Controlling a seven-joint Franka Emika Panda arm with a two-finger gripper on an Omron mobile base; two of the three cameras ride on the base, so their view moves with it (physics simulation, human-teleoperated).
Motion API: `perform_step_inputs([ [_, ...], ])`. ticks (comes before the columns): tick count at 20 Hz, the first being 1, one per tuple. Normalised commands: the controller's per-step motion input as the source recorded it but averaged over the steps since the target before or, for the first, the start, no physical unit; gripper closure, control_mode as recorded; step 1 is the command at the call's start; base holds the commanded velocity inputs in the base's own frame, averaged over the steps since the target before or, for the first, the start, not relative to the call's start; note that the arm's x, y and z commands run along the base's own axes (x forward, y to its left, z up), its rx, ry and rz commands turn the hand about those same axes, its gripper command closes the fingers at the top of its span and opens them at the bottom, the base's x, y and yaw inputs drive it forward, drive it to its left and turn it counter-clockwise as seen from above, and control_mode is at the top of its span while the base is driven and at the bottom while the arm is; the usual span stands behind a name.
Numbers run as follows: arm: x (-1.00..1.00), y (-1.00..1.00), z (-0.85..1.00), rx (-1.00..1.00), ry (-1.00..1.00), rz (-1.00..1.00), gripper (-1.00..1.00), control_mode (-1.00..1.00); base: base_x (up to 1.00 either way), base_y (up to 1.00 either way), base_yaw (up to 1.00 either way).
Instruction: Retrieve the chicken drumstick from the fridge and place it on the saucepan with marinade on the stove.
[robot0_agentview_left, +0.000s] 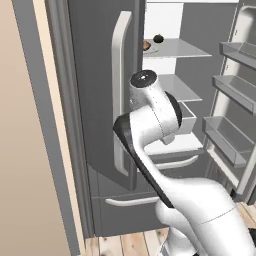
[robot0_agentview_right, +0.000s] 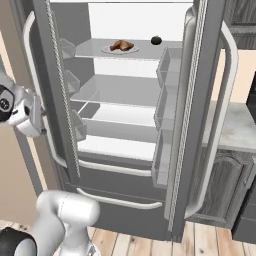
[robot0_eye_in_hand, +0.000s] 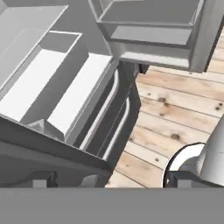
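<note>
Retrieval step: fridge (robot0_agentview_right: 125, 165) standing open, chicken drumstick (robot0_agentview_right: 121, 46) sitting on a plate (robot0_agentview_right: 107, 49) on the top shelf. Hand (robot0_eye_in_hand: 65, 179) is hanging released, empty, at mid-height. Next: raising it to that shelf.

Golden-brown drumstick (robot0_agentview_right: 122, 46) on a pale plate (robot0_agentview_right: 107, 50), top shelf of open grey fridge (robot0_agentview_right: 196, 100) (white interior)

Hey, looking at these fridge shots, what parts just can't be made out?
- Chicken drumstick: in the left base view the fridge door covers most of it, and its plate is too.
- Small dark fruit: too small in either base view to name.
- Right door: its top runs off the right base view.
</note>
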Motion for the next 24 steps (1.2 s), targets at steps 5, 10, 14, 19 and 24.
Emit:
perform_step_inputs([
  [5,0.05,-0.89,0.05,0.81,-0.22,-0.06,-1.00,-1.00,0.00,0.00,0.00],
  [10,0.49,-0.57,-0.28,0.76,-0.08,-0.18,-1.00,-1.00,0.00,0.00,0.00],
  [14,0.96,-0.04,-0.19,0.64,0.07,-0.05,-1.00,-1.00,0.00,0.00,0.00],
  [19,0.92,0.21,-0.20,0.14,0.05,0.17,-1.00,-1.00,0.00,0.00,0.00],
  [24,0.96,0.23,-0.18,0.01,0.22,0.24,-1.00,-1.00,0.00,0.00,0.00],
])
